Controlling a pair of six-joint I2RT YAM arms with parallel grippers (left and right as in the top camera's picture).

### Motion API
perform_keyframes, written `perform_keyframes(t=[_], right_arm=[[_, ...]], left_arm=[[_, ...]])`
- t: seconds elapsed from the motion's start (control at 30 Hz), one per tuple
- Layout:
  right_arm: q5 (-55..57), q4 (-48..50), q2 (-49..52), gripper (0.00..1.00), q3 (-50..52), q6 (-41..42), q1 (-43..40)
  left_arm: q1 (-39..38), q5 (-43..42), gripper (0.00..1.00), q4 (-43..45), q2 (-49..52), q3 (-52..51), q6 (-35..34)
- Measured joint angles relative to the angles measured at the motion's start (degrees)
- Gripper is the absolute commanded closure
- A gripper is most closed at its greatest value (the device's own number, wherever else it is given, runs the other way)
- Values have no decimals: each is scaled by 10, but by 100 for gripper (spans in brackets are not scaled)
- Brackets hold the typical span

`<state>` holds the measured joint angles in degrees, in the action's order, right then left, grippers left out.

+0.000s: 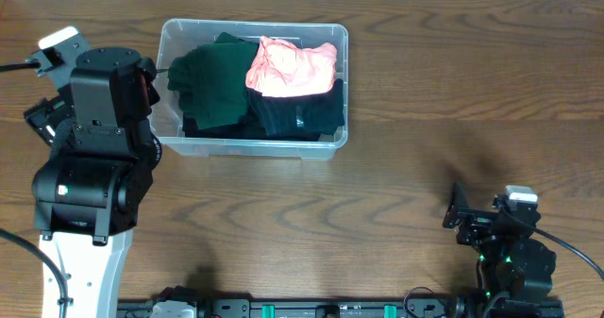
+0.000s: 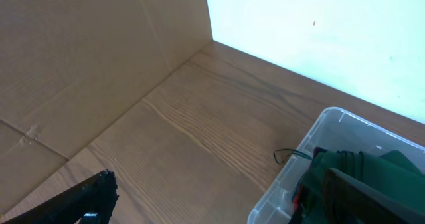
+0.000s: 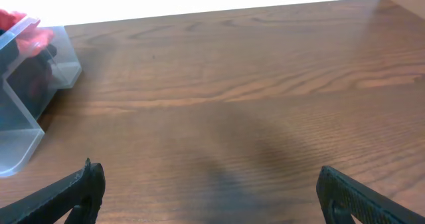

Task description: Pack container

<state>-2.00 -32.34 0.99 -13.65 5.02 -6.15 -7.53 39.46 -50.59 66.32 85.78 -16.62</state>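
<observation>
Container [image 1: 253,149] is sitting on the bench [image 1: 425,92] at about 11 o'clock in our overhead view, its long sides running from 9 to 3 o'clock. We are seeing it holding three cloths. A green cloth [image 1: 212,77] is filling the 9 o'clock half. A pink cloth [image 1: 291,66] is lying on top toward 1 o'clock. A black cloth [image 1: 302,115] is spreading under the pink one toward 4 o'clock.

Our left end effector [image 1: 154,73] is hovering at the container's 9 o'clock wall. In the left wrist view its fingers [image 2: 86,199] are standing wide apart. One is showing over bare bench, and the other is overlapping the green cloth [image 2: 392,161] at the container's corner [image 2: 282,191]. That finger is not touching the cloth. A thin black cable [image 2: 287,156] is curling just beside the corner. Brown cardboard [image 2: 80,51] is standing at the bench's left end in that view.

Our right end effector [image 1: 459,211] is moving above the bench, well apart from the container, at about 4 o'clock from it, near the bench's front edge. In the right wrist view its fingers [image 3: 74,192] are spread wide and holding nothing. The container [image 3: 20,127] is appearing at 9 o'clock in that view, with pink showing above its rim.
</observation>
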Motion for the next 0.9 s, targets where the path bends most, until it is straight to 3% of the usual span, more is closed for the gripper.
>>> perform_keyframes(t=[0.33,0.9], right_arm=[[-10,1,-2,1,50,5,0],[-10,4,-2,1,50,7,0]], left_arm=[[0,0,2,0,0,0,0],[0,0,2,0,0,0,0]])
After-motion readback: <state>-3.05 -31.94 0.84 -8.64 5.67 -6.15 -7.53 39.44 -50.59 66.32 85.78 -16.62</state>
